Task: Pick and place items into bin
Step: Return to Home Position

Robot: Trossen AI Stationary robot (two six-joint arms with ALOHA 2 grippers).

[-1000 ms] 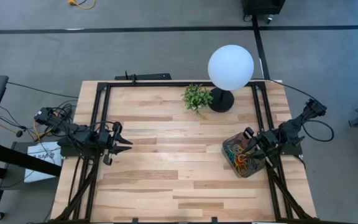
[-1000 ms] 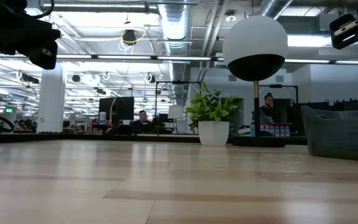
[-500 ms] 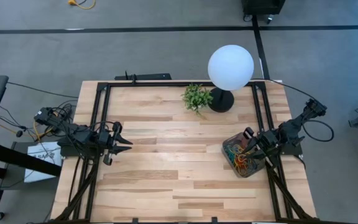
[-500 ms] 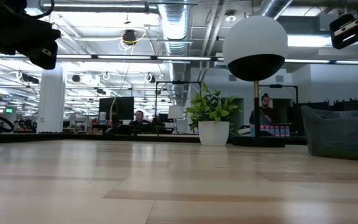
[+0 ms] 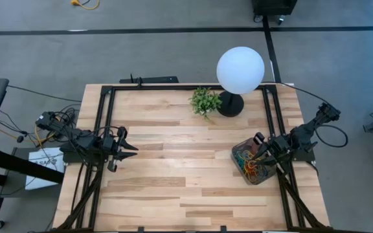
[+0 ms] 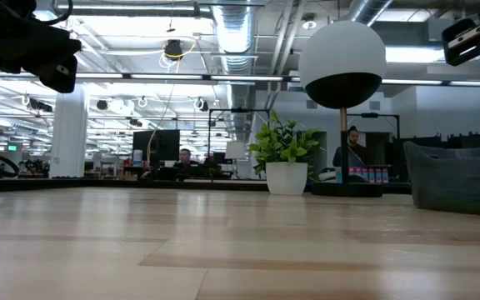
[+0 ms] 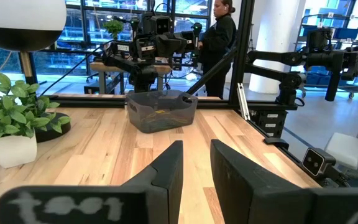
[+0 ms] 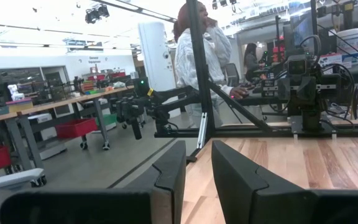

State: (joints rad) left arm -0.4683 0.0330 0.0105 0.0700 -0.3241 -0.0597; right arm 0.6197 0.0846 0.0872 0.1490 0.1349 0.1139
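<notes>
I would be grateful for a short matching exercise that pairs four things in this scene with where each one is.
Things:
1. plant
2. bin
3. left end effector
4. right end effector

Places:
A. over the bin
B. by the left edge of the table, above bare wood
C. beside the lamp base, at the table's back edge
D. near the table's right edge, with the rubber bands inside

Pairs: 1-C, 2-D, 3-B, 4-A
</notes>
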